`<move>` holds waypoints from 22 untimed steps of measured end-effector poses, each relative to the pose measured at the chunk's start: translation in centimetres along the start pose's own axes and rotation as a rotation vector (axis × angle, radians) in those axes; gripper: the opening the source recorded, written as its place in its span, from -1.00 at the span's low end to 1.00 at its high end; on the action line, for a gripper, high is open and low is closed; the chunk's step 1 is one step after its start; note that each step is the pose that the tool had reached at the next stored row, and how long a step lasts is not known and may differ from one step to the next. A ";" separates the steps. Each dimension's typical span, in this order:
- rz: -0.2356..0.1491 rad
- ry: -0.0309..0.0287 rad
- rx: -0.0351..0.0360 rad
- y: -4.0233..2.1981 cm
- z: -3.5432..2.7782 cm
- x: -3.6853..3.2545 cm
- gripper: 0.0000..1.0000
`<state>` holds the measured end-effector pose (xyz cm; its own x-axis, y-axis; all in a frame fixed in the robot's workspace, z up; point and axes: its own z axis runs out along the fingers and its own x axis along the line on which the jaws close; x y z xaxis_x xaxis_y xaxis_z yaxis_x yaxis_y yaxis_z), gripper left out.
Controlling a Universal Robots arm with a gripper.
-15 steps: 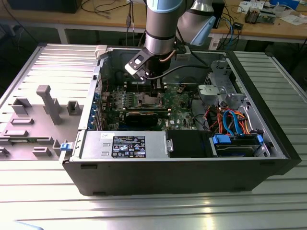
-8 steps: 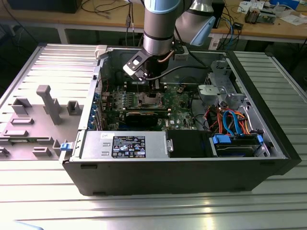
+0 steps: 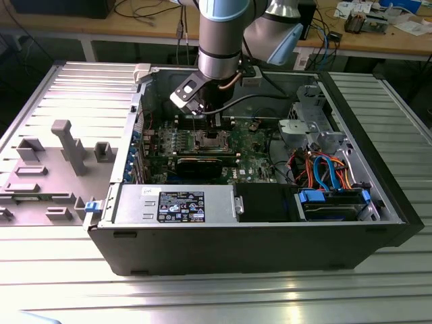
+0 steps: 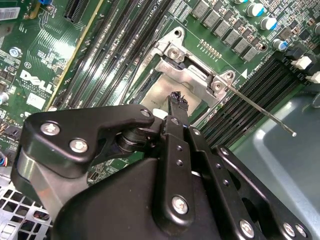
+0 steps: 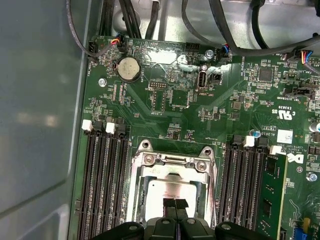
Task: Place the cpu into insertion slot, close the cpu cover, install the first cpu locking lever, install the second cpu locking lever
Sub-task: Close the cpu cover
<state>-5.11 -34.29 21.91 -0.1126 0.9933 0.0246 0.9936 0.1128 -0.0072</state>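
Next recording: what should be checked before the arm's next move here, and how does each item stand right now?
1. The chip seated in place: ok.
2. The cover lowered over the chip: ok, as far as the first wrist view shows.
3. The lever latched: not ok, it sticks out free over the memory slots.
4. The second lever latched: cannot tell.
5. The tool shut and holding nothing, just above the chip: ok.

Open computer case (image 3: 256,251) on ribbed metal table (image 3: 202,300)
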 end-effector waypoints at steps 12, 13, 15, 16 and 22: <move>-0.001 0.0001 0.0011 -0.26 0.06 0.02 -0.79; -0.001 0.0001 0.0014 -0.35 0.09 0.03 -0.79; -0.004 0.0002 0.0014 -0.61 0.17 0.07 -0.79; -0.005 0.0002 0.0015 -0.74 0.20 0.08 -0.79; -0.010 0.0001 0.0016 -1.63 0.24 0.18 -0.79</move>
<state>-6.76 -34.29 21.68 -0.1222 0.9922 0.0248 0.9924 0.1224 -0.0086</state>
